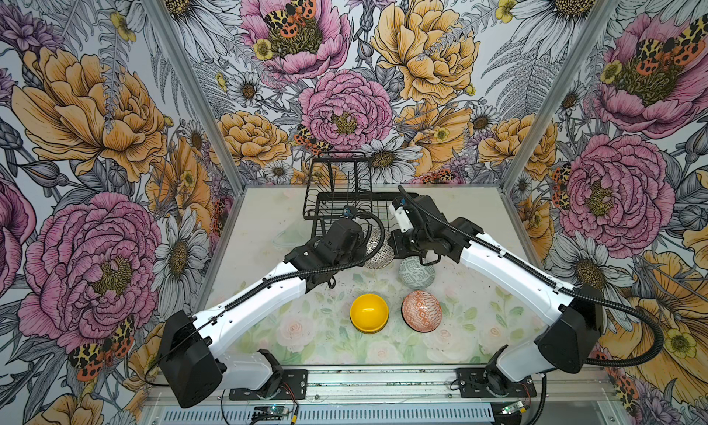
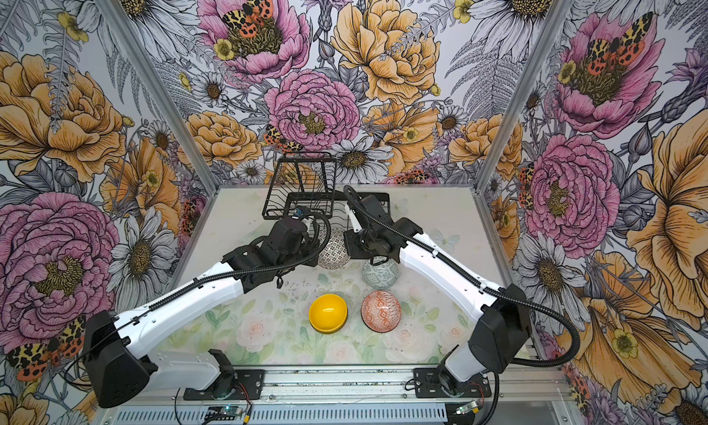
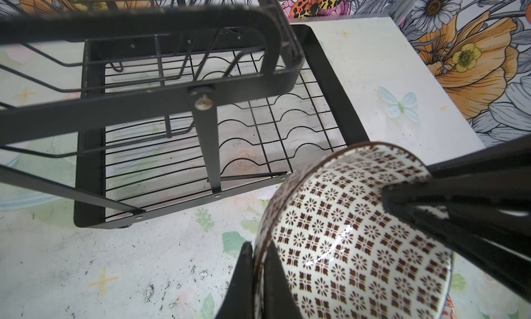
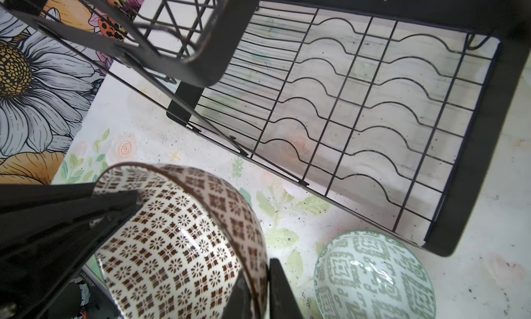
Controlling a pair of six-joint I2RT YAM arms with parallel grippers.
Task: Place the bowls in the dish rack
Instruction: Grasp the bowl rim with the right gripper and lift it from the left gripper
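Table (image 1: 268,339) had a pale floral-print top, scuffed with dark specks. Dish rack (image 1: 333,197) stood on it at back centre. Pale green patterned bowl (image 1: 417,272) sat upright near the rack's front edge. Further forward, yellow bowl (image 1: 369,312) and orange-white bowl (image 1: 421,311) looked rim-up, side by side, close but apart, yellow on the left.

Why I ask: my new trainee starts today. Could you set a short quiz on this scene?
1. True or false: a bowl already sits in the lower tray of the dish rack.
2. Which bowl do the left tool and right tool both grip? A pale green bowl; B black-white bowl; C pink bowl.
3. What colour is the plain bowl beside the orange-white bowl?
Key: 1 false; 2 B; 3 yellow.
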